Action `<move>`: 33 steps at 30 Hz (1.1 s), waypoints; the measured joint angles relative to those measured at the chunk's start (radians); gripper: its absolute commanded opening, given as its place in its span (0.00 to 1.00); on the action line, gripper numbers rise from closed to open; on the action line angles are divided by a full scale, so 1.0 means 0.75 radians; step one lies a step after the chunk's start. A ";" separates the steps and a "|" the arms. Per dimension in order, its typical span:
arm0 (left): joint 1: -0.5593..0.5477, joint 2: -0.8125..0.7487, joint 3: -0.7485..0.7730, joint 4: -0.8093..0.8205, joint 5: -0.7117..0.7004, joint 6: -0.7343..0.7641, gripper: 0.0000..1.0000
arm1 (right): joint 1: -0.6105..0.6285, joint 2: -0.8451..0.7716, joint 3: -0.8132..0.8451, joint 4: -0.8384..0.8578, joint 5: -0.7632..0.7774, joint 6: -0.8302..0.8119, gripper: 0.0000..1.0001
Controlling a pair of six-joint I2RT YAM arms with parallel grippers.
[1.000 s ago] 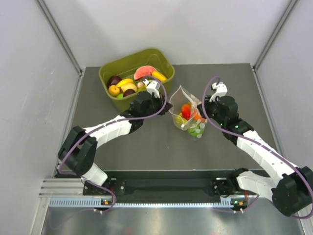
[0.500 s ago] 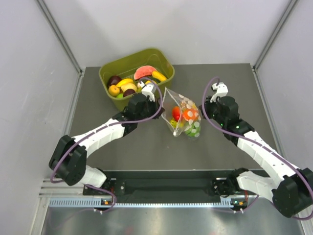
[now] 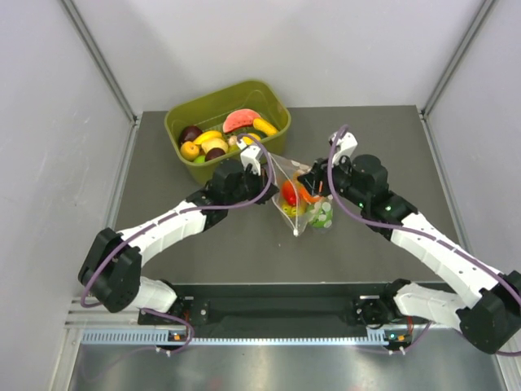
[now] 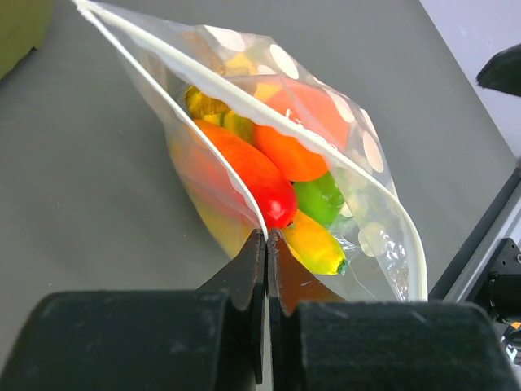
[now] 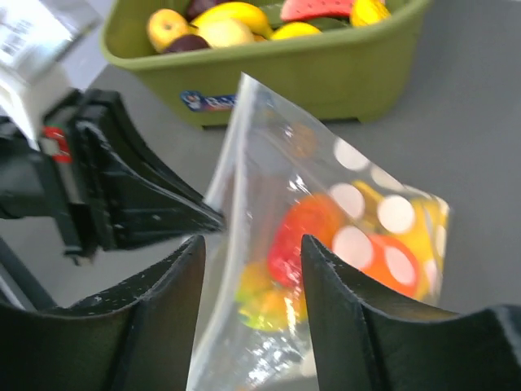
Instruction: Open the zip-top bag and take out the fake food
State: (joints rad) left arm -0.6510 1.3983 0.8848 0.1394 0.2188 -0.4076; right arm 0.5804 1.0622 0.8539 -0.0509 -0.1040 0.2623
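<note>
The clear zip-top bag (image 3: 303,195) with white dots stands at the table's middle, holding the fake food (image 3: 291,193): red, orange, yellow and green pieces. My left gripper (image 3: 266,189) is shut on the bag's zip strip (image 4: 244,191) at its left edge. In the left wrist view the bag's mouth gapes, and the red piece (image 4: 252,175), orange piece (image 4: 295,153), green piece (image 4: 319,198) and yellow piece (image 4: 316,243) show inside. My right gripper (image 3: 310,175) is open, its jaws on either side of the bag (image 5: 326,244) near the right edge.
An olive-green tub (image 3: 183,122) of other toy fruit stands behind the bag at the table's back left; it also shows in the right wrist view (image 5: 342,65). Grey walls close in the table on three sides.
My right gripper has moved left up to the bag's right edge. The bag has been pulled a little left and its mouth has narrowed. My left gripper keeps its hold.
</note>
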 measured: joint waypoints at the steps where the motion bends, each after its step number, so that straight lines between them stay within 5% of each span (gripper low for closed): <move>1: -0.002 0.000 0.000 0.002 0.003 0.001 0.00 | 0.017 0.012 0.020 0.006 -0.003 -0.001 0.52; 15: -0.007 -0.019 0.000 0.013 0.007 0.019 0.00 | 0.219 0.242 0.081 -0.077 0.153 -0.070 0.52; 18: -0.007 -0.032 0.000 0.012 0.007 0.019 0.00 | 0.236 0.275 0.106 -0.110 0.252 -0.083 0.41; 23: -0.008 -0.065 0.000 0.012 0.002 0.024 0.00 | 0.239 0.326 0.144 -0.151 0.444 -0.100 0.01; 33: -0.007 -0.176 -0.061 -0.077 -0.184 0.074 0.00 | 0.233 0.328 0.157 -0.238 0.748 -0.115 0.00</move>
State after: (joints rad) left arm -0.6563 1.2659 0.8391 0.0818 0.0807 -0.3523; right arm 0.7555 1.3083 0.9714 -0.2291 0.4572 0.1761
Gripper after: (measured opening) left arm 0.017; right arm 0.008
